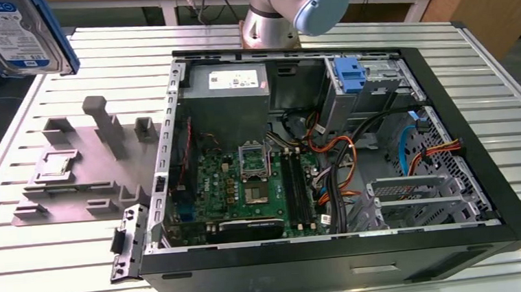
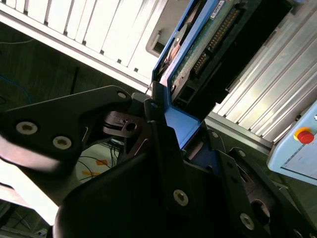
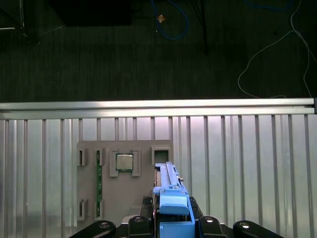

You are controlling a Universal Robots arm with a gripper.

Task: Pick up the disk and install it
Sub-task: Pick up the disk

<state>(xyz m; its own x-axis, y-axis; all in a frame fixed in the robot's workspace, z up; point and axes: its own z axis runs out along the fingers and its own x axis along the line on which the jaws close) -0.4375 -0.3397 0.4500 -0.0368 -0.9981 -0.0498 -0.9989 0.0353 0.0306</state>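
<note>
The disk [image 1: 10, 33], a silver drive with a white-and-blue label in a blue carrier, hangs in the air at the exterior view's top left, off the table's corner. In the second wrist view my gripper [image 2: 181, 124] is shut on the disk [image 2: 198, 44], its black fingers [image 2: 151, 111] clamping the blue carrier, with the drive's green circuit side showing. In the first wrist view the disk [image 3: 171, 198] stands edge-on in my gripper [image 3: 173, 223], above the grey fixture plate [image 3: 124, 183].
An open computer case [image 1: 444, 140] lies on the slatted metal table [image 1: 504, 87], with a blue bracket [image 1: 352, 77] at its drive bay. The grey fixture plate [image 1: 78, 172] beside it holds a chip [image 3: 124, 161] and a green memory stick [image 3: 99, 183]. A box with a red button [image 2: 304, 136] stands nearby.
</note>
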